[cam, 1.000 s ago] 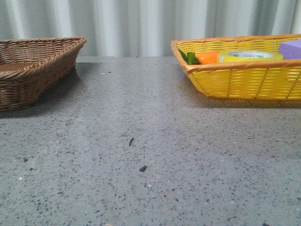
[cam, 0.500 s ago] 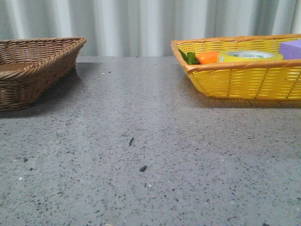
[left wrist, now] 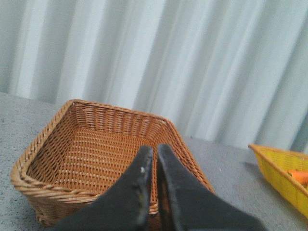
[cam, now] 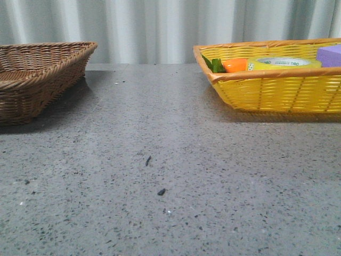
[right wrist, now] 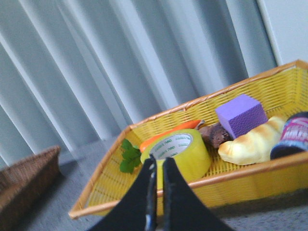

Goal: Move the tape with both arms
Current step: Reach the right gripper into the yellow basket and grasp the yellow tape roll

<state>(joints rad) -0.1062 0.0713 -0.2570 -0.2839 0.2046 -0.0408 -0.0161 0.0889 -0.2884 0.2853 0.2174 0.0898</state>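
Tape lies in the yellow basket, both pincers empty.
The tape (right wrist: 179,153) rests beside the carrot (right wrist: 166,134); the left pincer (left wrist: 154,156) and right pincer (right wrist: 158,166) are both nearly closed together.

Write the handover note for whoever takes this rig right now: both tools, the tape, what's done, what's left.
Left tool: shut, holding nothing, aimed at the brown basket, which looks empty.
Right tool: shut, holding nothing, pointed at the tape.
Tape lies flat in the yellow basket, beside the carrot.
Done: nothing moved yet.
Left: pick up the tape, hand it between arms, likely place it in the brown basket.
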